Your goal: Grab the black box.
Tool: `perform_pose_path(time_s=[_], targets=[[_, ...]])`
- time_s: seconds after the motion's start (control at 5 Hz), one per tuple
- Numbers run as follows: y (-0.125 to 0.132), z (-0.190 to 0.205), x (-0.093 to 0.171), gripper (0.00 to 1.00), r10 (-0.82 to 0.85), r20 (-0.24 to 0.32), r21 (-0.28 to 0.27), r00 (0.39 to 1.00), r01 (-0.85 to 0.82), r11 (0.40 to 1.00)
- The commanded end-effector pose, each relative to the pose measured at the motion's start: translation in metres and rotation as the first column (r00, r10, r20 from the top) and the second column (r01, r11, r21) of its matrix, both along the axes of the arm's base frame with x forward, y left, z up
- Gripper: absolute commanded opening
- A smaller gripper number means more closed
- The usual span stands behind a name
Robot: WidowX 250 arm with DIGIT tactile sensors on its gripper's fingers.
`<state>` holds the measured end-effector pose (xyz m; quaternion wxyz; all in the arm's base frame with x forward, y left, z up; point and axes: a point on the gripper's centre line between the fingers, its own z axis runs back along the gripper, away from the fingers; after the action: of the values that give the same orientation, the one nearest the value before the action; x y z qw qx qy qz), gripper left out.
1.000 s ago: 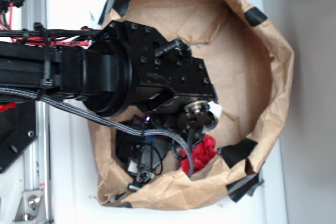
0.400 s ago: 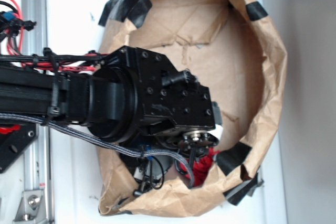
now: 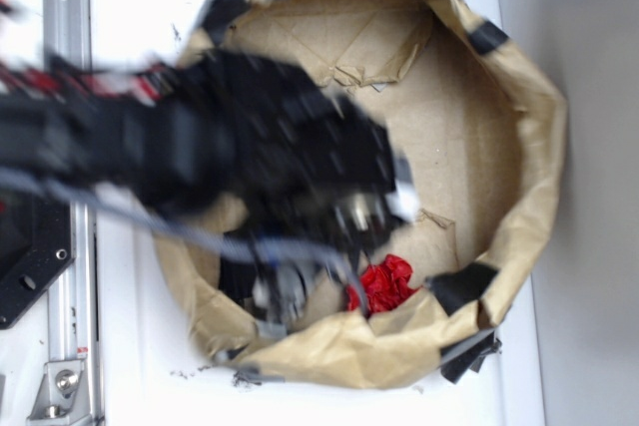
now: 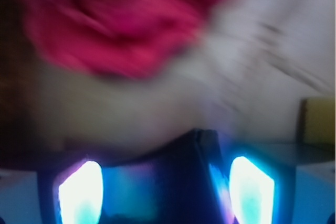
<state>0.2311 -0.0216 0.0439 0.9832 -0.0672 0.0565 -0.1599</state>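
Note:
In the wrist view a dark glossy slab, the black box (image 4: 189,156), fills the gap between my two glowing fingers, and my gripper (image 4: 165,190) is shut on it. A blurred red crumpled thing (image 4: 126,19) lies ahead of it on the brown floor. In the exterior view my arm is smeared by motion over the left half of the paper-walled pen. The gripper (image 3: 285,286) points down at the pen's near-left corner, and the box cannot be made out there.
The pen is a crumpled brown paper wall (image 3: 534,177) with black tape patches (image 3: 461,286). The red crumpled thing (image 3: 384,284) lies by its front wall. A metal rail (image 3: 65,296) and a black plate (image 3: 30,266) are at the left.
The arm dipped toward the pen's front and has now swung back up, blurred by motion. More of the red thing shows than before.

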Motion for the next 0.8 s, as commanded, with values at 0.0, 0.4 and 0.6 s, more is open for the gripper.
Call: perform_pose_path(time_s=[0.0, 0.4, 0.6], targets=[[0.054, 0.079, 0.031, 0.0, 0.17, 0.228, -0.02, 0.959, -0.17, 0.985], [0.038, 0.076, 0.025, 1.0, 0.105, 0.205, -0.047, 0.973, -0.097, 0.994], [0.02, 0.051, 0.007, 1.0, 0.027, 0.149, -0.014, 0.988, -0.026, 1.0]])
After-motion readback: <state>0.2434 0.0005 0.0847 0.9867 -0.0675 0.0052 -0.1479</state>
